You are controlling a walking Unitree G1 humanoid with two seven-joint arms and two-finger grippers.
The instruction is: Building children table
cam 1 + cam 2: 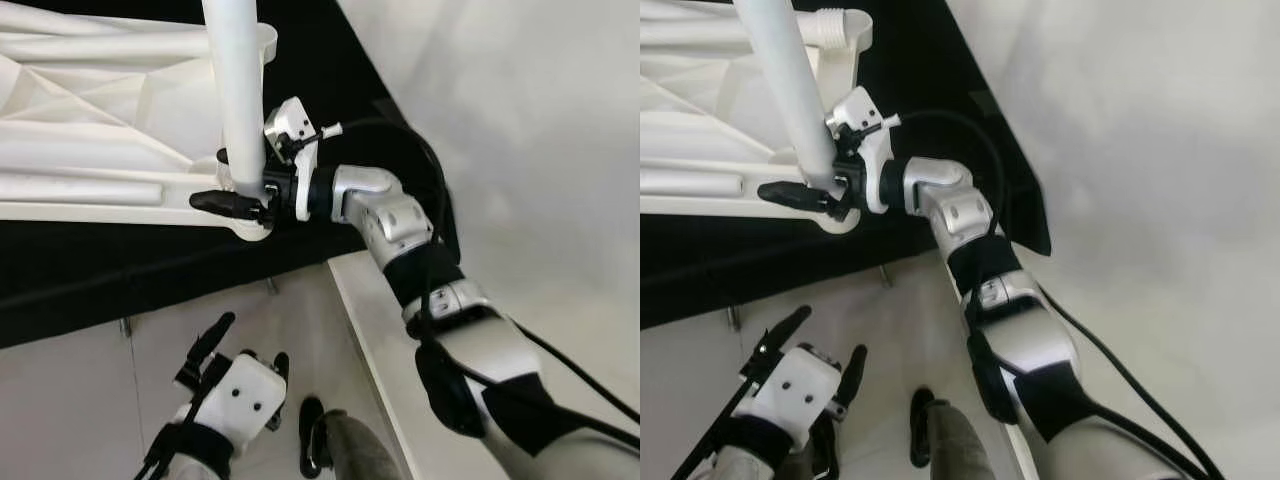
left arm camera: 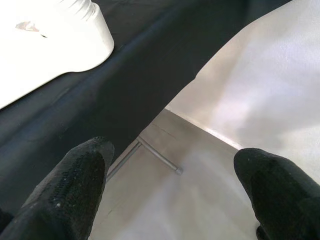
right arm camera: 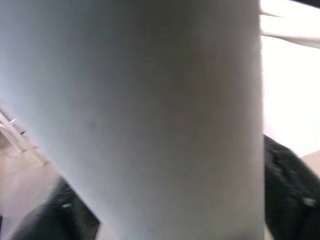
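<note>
Left gripper [image 1: 245, 345]: hangs low over the pale floor [image 1: 90, 390], wrist bent, fingers [image 2: 75, 190] spread wide apart with nothing between them. Ahead of the fingertips, a thin metal leg [image 2: 157, 156] and the black cloth's hanging edge.

Right arm [image 1: 400, 225]: reaches forward and across, elbow bent, forearm wrapped in black cable. Right gripper [image 1: 240, 190] sits at the near corner of the white children's table [image 1: 90, 150], which lies upside down on the black-covered tabletop [image 1: 120, 265]. Its fingers pinch the base of the white table leg [image 1: 235, 80]; one finger [image 1: 225, 202] lies in front of the leg, the other behind it.

Table leg: stands nearly upright between the fingers, its foot held above the corner's threaded post. A second post [image 1: 845, 28], bare, lies beyond the fingers at the far corner.

Edges: the near corner lies just inside the tabletop's near edge. Beside the right arm, a white wall [image 1: 520, 130] runs close along the tabletop's end.
</note>
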